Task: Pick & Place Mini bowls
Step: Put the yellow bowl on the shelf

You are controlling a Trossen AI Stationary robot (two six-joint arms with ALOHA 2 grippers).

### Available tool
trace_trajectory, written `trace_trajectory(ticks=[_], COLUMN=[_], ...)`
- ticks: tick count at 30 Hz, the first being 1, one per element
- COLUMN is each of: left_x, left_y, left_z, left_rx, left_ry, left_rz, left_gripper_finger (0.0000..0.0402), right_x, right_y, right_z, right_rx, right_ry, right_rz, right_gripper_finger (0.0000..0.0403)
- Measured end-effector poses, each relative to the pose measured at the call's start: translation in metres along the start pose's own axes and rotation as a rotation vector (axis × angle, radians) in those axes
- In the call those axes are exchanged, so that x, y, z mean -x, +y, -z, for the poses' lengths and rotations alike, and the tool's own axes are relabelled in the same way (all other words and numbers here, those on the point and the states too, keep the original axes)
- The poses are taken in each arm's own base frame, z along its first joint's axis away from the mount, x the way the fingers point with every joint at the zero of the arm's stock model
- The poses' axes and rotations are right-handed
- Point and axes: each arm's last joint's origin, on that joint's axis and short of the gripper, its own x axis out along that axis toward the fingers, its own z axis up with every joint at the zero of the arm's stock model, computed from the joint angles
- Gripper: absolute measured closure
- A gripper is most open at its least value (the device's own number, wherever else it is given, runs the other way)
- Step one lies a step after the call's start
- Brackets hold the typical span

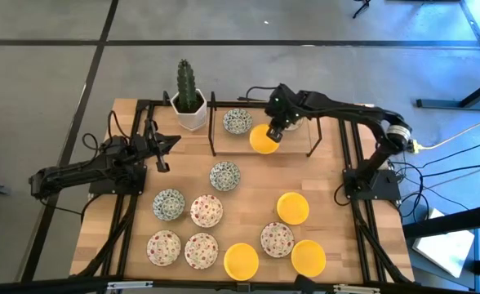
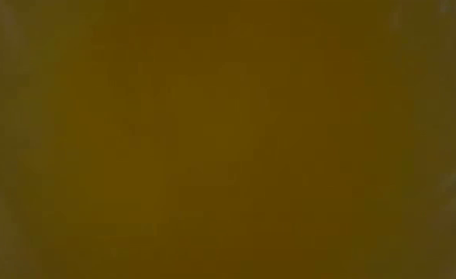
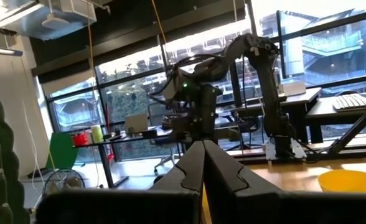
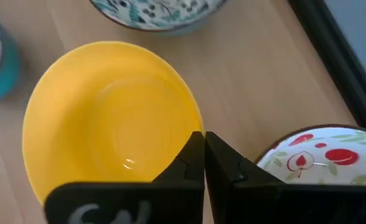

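At table's far edge | right end effector (image 4: 203, 163) pinches yellow bowl (image 4: 111, 118) rim | left end effector (image 3: 203, 163) closed, empty

Wooden table (image 1: 248, 184), light planks, fills centre and lower half of the high view. At its upper left edge a white pot with a cactus (image 1: 188, 100); just right of it a blue-green bowl (image 1: 237, 122) and a yellow bowl (image 1: 264, 139), another blue-green one (image 1: 224, 175) at centre. Lower half: a blue-green bowl (image 1: 168, 204) at left, red-speckled bowls (image 1: 206, 211) beside and below it and one at lower right (image 1: 277, 239), and three more yellow bowls (image 1: 293, 208) toward the lower right.
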Motion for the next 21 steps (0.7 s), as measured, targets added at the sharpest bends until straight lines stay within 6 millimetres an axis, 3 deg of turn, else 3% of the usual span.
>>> trace_trajectory(ticks=[21], left_x=[0.0], left_y=[0.0], left_z=[-0.0004], left_rx=[0.0], left_ry=[-0.005], left_rz=[0.0], left_gripper_finger=[0.0394], right_x=[-0.0072], right_y=[-0.0038], right_z=[0.0007], right_rx=[-0.013], right_ry=[0.004], right_rz=[0.016], right_gripper_finger=[0.039])
